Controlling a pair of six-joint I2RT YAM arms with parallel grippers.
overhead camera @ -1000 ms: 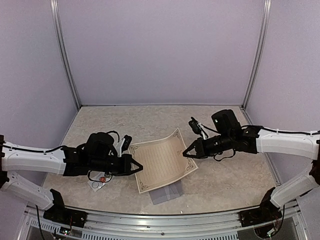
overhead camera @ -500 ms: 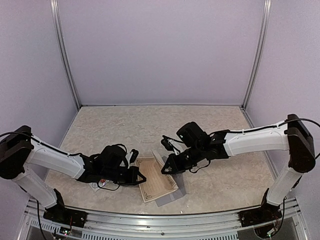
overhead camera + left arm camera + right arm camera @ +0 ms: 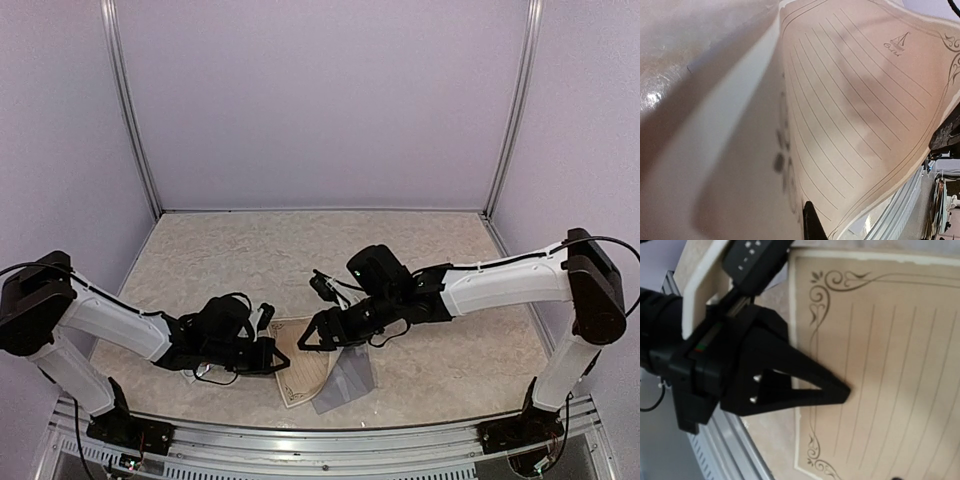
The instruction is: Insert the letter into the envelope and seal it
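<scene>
Near the table's (image 3: 250, 250) front edge, centre: left hand (image 3: 278, 358) is clamping shut on the left border of the letter (image 3: 303, 374). Sheet is bowing upward. Grey envelope (image 3: 352, 372) is lying flat, partly under the letter's right side. Right hand (image 3: 308, 340) is hovering at the letter's far edge; cannot tell if apart or together.

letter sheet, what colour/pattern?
Cream letter with dark ruled lines and a scrollwork border at the corners. Clearest in the right wrist view.
</scene>
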